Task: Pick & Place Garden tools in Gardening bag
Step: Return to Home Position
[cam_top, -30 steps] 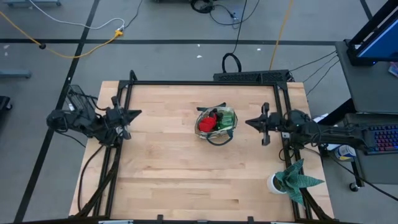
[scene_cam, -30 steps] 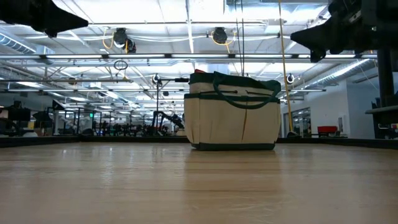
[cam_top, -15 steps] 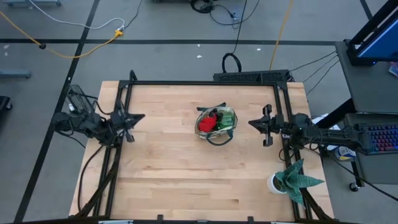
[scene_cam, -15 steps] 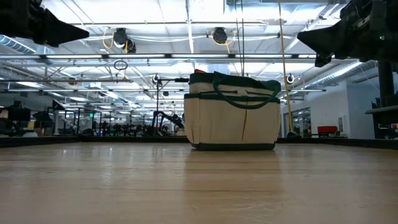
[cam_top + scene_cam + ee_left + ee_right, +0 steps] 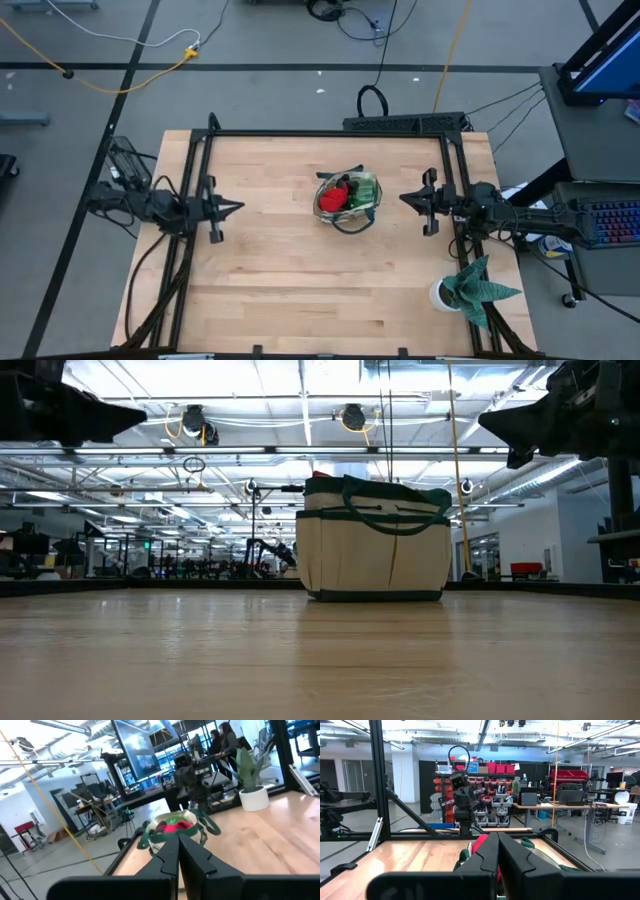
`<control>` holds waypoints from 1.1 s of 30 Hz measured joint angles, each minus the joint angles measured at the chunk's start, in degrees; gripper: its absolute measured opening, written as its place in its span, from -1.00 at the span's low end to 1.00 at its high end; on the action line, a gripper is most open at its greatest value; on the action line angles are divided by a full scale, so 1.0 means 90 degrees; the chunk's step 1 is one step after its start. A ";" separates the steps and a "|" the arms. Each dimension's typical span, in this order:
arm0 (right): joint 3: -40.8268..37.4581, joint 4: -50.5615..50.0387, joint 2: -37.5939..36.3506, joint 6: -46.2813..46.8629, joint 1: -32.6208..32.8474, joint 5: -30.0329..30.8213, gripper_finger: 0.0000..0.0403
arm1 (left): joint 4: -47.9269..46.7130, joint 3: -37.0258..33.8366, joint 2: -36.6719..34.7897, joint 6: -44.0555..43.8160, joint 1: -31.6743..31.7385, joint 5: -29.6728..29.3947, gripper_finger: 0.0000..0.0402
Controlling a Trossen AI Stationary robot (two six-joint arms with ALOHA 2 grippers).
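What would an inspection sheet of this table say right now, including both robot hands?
Surface: wooden table, nothing spilled.
Job's things: gardening bag upright mid-table, red glove showing inside; no tools lying outside it.
Clutter: potted plant at the table corner near the right arm.
Hands: left hand shut, empty, by the left edge; right hand shut, empty, by the right edge.
Cables: yellow cable and black cable on the floor.
Surroundings: keyboard beside the table; people in the room behind.
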 joint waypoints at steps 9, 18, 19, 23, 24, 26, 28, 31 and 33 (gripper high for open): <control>-0.0007 -0.0061 0.0002 -0.0001 0.0000 -0.0002 -1.00 | 0.0383 -0.0439 0.0002 -0.0190 0.0007 0.0015 -0.95; -0.0012 -0.0323 0.0005 -0.0002 0.0000 -0.0002 -1.00 | 0.0142 -0.0431 0.0006 -0.0366 0.0007 0.0128 -0.98; -0.0012 -0.0321 0.0005 -0.0002 0.0000 -0.0005 -1.00 | 0.0127 -0.0430 0.0007 -0.0384 0.0007 0.0214 -0.96; -0.0012 -0.0343 0.0005 -0.0002 0.0000 -0.0021 -1.00 | 0.0054 -0.0422 0.0007 -0.0363 0.0007 0.0498 -0.93; -0.0012 -0.0396 0.0002 -0.0002 0.0000 -0.0022 -1.00 | 0.0016 -0.0420 0.0007 -0.0365 0.0007 0.0508 -0.94; -0.0012 -0.0568 0.0005 -0.0002 0.0000 -0.0022 -1.00 | -0.0030 -0.0414 0.0007 -0.0408 0.0007 0.0511 -0.98; -0.0012 -0.0731 0.0003 -0.0002 0.0000 -0.0022 -1.00 | -0.0039 -0.0414 0.0007 -0.0442 0.0007 0.0512 -0.98; -0.0012 -0.0896 0.0005 -0.0002 0.0000 -0.0023 -1.00 | -0.0058 -0.0414 0.0007 -0.0432 0.0007 0.0549 -0.93; -0.0012 -0.0933 0.0002 -0.0002 0.0002 -0.0024 -1.00 | -0.0067 -0.0414 0.0007 -0.0433 0.0007 0.0563 -0.91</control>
